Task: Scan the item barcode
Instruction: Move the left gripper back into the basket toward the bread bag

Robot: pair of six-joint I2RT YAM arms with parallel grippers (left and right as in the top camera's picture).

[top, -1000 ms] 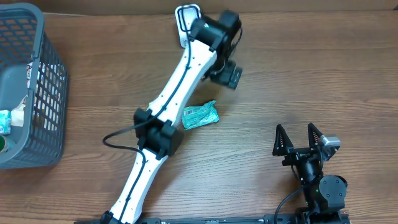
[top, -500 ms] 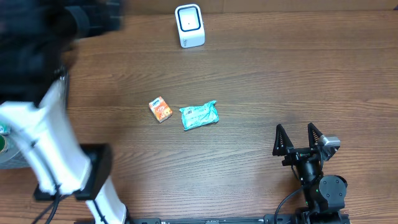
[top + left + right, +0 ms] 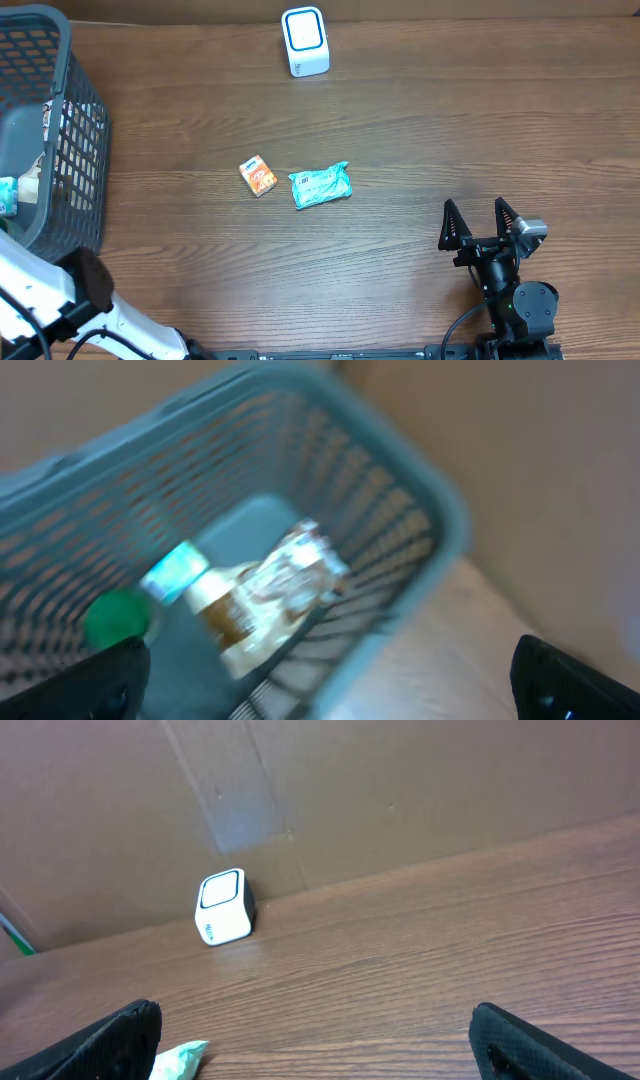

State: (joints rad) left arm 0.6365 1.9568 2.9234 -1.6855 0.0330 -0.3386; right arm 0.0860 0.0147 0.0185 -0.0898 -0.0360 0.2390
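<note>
Both empty and spread wide: left gripper over the basket, right gripper parked near the table edge. Crinkly packet in the basket (blurred, no barcode legible); box just beside a teal pack on the table, well apart from the scanner. Drop straight onto one item, pinch by the edges, leave the barcode uncovered, then turn that face squarely to the scanner.

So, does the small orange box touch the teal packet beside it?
Apart. The overhead view shows a strip of bare table between the orange box and the teal packet.
</note>
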